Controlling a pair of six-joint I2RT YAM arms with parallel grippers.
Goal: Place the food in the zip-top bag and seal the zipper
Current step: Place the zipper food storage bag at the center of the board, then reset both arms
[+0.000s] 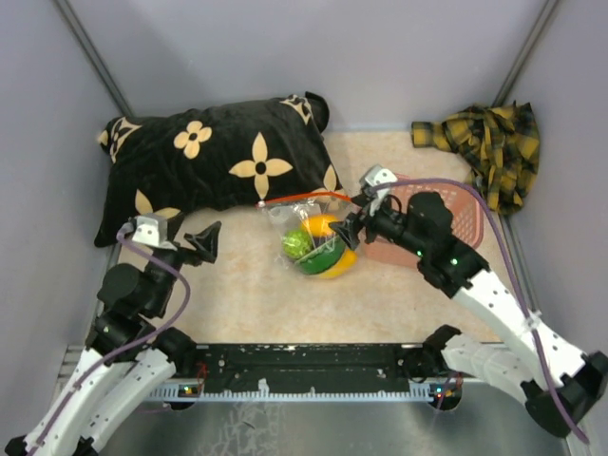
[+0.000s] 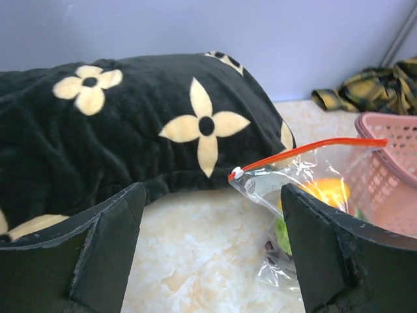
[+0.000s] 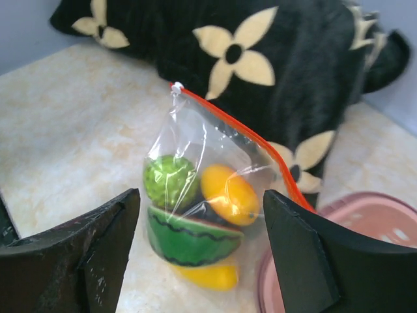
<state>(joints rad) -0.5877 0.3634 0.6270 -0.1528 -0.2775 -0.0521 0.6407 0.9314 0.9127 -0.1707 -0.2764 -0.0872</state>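
Note:
The clear zip-top bag [image 1: 313, 239] stands at the table's middle, in front of the pillow. The food is inside it: a bumpy green ball [image 3: 171, 181], an orange-yellow oval [image 3: 228, 193], a green watermelon-like slice [image 3: 192, 238] and a yellow piece [image 3: 208, 277]. The red-orange zipper [image 3: 260, 147] runs as one line along the top, with its white slider [image 3: 176, 87] at the left end. My right gripper [image 1: 353, 220] is open, just right of the bag, touching nothing [image 3: 201, 215]. My left gripper [image 1: 201, 242] is open and empty, to the bag's left [image 2: 212, 215].
A black pillow with cream flowers [image 1: 209, 161] lies behind the bag. A pink lattice basket [image 1: 456, 214] sits right of the bag, under my right arm. A yellow plaid cloth [image 1: 489, 142] lies in the back right corner. Grey walls close in the table.

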